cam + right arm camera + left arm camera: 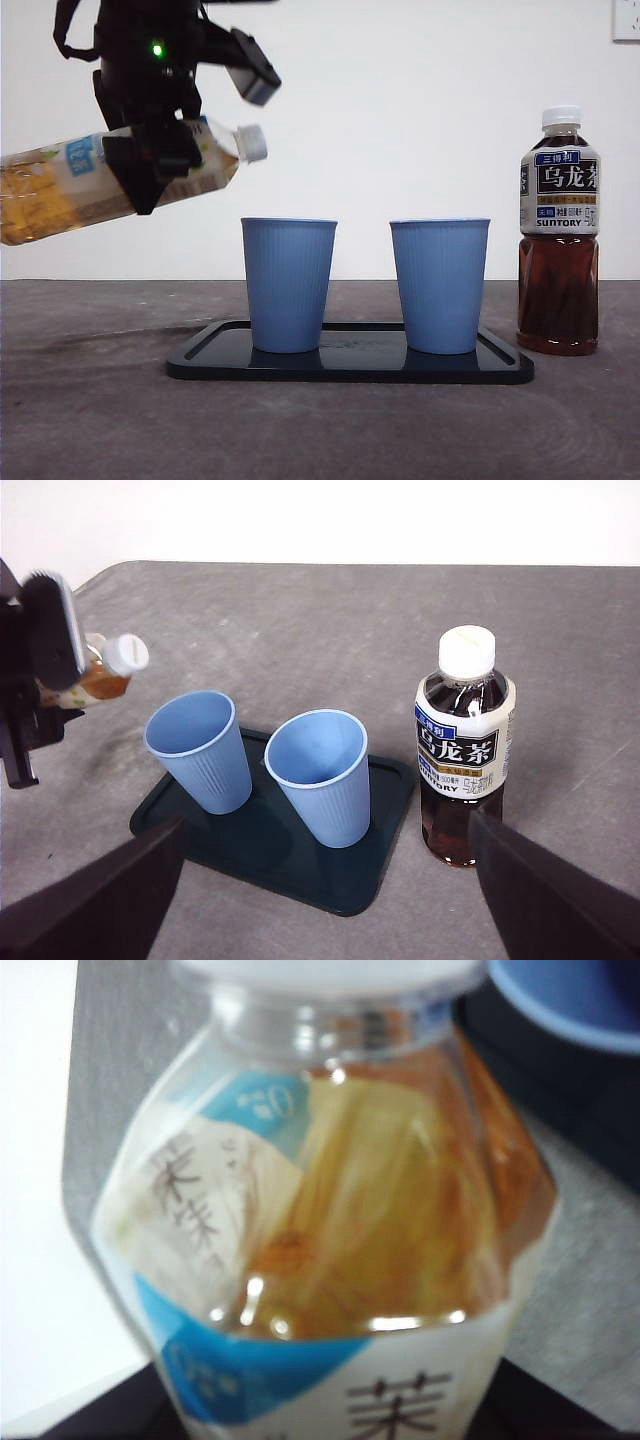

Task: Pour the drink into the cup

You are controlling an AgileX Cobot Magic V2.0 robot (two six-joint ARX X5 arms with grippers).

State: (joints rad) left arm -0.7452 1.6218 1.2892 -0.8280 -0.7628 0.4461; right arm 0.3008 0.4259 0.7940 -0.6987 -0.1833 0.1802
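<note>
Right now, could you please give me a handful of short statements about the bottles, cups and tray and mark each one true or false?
1. The left gripper holds the light tea bottle tilted in the air. True.
2. That bottle's white cap is off. False: the cap is on the neck.
3. Two blue cups stand upright on the dark tray. True.
4. The dark oolong bottle stands on the tray between the cups. False: it stands on the table, beside the tray.
5. The right gripper is closed on a cup. False: its jaws are spread and hold nothing.
</note>
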